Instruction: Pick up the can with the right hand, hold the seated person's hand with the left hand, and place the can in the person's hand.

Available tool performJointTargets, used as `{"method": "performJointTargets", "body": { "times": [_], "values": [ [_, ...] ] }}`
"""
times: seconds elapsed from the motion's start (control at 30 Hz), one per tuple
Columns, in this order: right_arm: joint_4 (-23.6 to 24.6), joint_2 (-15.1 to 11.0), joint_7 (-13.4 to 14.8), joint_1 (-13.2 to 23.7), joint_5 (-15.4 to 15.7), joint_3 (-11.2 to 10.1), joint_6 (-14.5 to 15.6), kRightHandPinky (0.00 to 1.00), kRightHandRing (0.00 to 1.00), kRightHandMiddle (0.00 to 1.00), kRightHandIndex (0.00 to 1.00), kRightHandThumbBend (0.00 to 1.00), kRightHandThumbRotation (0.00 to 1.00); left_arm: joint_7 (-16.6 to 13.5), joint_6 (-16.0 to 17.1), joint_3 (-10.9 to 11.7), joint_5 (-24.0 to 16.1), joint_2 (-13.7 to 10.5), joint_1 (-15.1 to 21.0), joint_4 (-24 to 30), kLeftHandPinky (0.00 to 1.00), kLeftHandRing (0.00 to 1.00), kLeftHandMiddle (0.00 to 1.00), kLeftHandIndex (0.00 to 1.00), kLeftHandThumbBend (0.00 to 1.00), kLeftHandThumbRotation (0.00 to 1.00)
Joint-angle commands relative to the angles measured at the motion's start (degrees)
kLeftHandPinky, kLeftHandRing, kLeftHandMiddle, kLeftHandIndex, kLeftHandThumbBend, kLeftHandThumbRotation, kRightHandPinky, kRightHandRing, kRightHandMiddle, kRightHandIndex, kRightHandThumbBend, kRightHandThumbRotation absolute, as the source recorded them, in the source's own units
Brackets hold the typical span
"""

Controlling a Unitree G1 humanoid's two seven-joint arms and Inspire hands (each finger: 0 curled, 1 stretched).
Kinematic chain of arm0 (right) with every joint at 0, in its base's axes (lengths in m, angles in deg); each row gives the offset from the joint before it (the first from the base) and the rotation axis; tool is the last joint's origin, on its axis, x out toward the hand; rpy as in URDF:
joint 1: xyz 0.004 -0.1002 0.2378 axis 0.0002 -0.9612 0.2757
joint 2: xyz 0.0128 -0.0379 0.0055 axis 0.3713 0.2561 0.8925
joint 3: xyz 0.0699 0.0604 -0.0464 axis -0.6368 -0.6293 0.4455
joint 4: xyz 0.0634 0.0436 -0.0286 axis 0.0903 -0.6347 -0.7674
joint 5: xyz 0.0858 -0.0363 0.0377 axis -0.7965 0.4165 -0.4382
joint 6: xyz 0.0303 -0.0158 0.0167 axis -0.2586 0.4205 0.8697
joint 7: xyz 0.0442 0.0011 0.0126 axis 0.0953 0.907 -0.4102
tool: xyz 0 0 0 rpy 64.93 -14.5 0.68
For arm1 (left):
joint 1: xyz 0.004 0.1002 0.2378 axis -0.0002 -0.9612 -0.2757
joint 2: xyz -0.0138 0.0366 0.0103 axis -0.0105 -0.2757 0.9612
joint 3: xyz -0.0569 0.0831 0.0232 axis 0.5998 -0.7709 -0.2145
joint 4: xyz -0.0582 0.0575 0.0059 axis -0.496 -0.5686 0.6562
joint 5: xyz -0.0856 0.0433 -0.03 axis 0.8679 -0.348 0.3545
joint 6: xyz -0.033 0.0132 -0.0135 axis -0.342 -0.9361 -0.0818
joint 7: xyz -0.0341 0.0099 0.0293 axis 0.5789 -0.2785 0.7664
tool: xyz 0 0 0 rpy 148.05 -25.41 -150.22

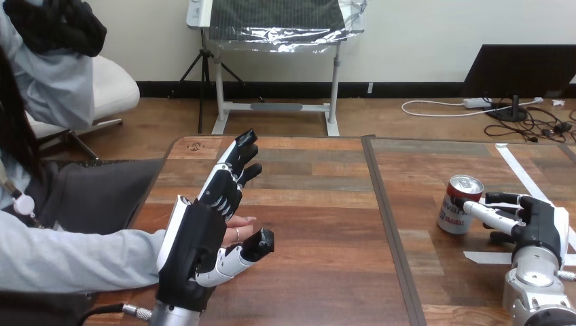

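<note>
A red and white can (459, 206) with a silver top stands upright on the right part of the table. My right hand (536, 224) lies just right of it, partly closed, with its fingers (483, 212) half bent toward the can's side and one fingertip touching it or nearly so. At the left, the person's hand (242, 226) rests on the table, reaching in from a grey sleeve. My left hand (204, 231) stands over it, open, with its fingers pointing up and away. The person's fingertips show between my left hand's fingers and its thumb (253, 248), which is not closed round them.
The wooden table (319, 204) has a dark seam (388, 231) running front to back through its middle. White tape strips (522, 178) lie on the right part, one short piece (485, 258) just in front of the can. The person sits at the left edge.
</note>
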Motion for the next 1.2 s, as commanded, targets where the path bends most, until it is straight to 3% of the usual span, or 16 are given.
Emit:
{"method": "performJointTargets", "body": {
  "times": [0.0, 0.33, 0.8, 1.17],
  "values": [
    [1.6, 0.5, -0.1, 3.7, -0.2, -0.1, -2.4, 0.53, 0.52, 0.53, 0.54, 0.78, 0.0, -0.1, -0.2, 0.5, 0.2, -0.3, 3.1, 1.2, 0.9, 0.95, 0.97, 0.92, 1.0, 0.64],
    [1.9, 0.7, 0.9, 3.3, 0.4, 0.5, -3.4, 0.55, 0.51, 0.52, 0.54, 0.79, 0.0, -0.7, -0.4, 0.8, -0.2, -0.2, 3.2, 1.2, 0.89, 0.95, 0.96, 0.92, 1.0, 0.65],
    [3.6, 1.3, 1.7, 1.8, 0.4, 0.8, -5.4, 0.47, 0.48, 0.51, 0.54, 0.79, 0.0, -0.2, -0.7, 0.6, 0.1, -0.4, 3.5, 1.0, 0.9, 0.95, 0.97, 0.92, 1.0, 0.65],
    [6.7, 1.8, 2.9, -0.9, 1.2, 1.4, -8.6, 0.48, 0.47, 0.52, 0.54, 0.78, 0.0, -0.5, -0.7, 0.8, -0.2, -0.3, 3.8, 0.6, 0.9, 0.95, 0.96, 0.92, 1.0, 0.65]
  ]
}}
